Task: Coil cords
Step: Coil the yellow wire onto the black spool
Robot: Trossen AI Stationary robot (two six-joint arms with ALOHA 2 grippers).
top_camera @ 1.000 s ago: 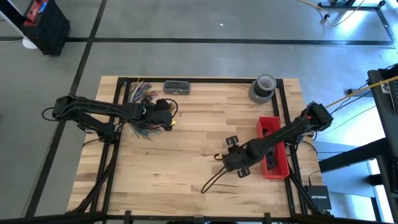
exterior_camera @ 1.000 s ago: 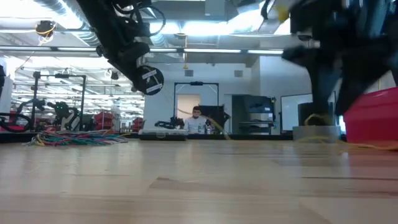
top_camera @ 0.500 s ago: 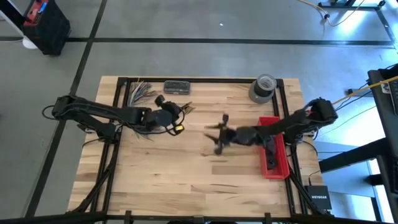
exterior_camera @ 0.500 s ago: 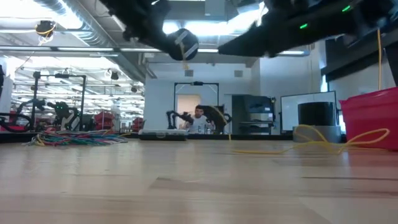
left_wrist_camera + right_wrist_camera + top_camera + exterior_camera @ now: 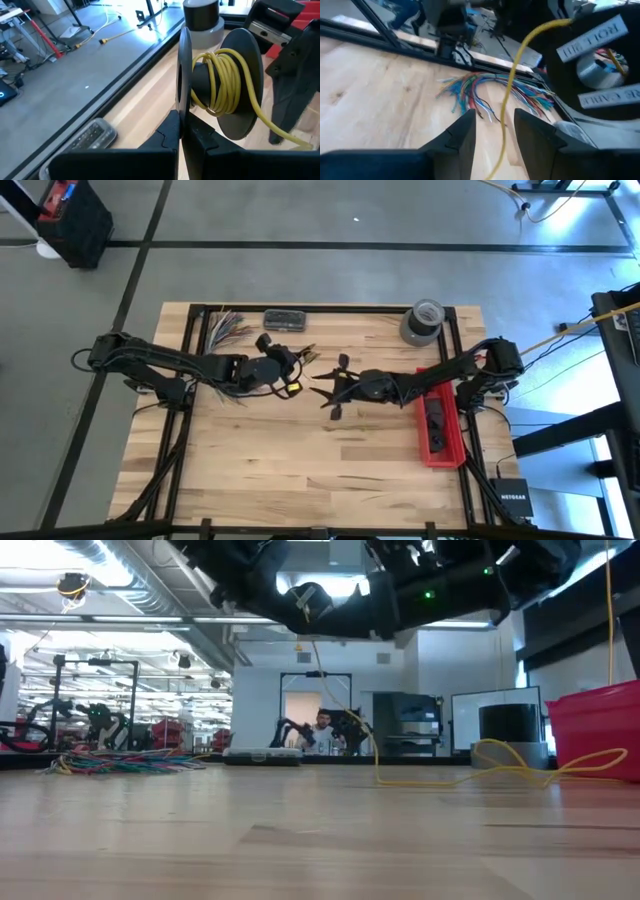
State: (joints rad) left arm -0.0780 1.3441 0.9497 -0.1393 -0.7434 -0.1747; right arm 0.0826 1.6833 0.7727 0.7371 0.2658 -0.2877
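Meanwhile the left gripper (image 5: 291,376) is reaching across the counter (image 5: 300,460), its fingers (image 5: 172,131) pressing on the flange of a black spool (image 5: 220,90) wound with yellow cord (image 5: 225,82). Facing it at mid-counter, the right gripper (image 5: 330,390) is hovering with fingers (image 5: 462,131) spread, the cord running between them. A spool label is partly reading "ROLL" and "CABLE". Colored wires (image 5: 490,92) are lying beyond.

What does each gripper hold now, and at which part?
The left gripper clamps the black spool by one flange's rim. The right gripper is open around the yellow cord, not gripping it.
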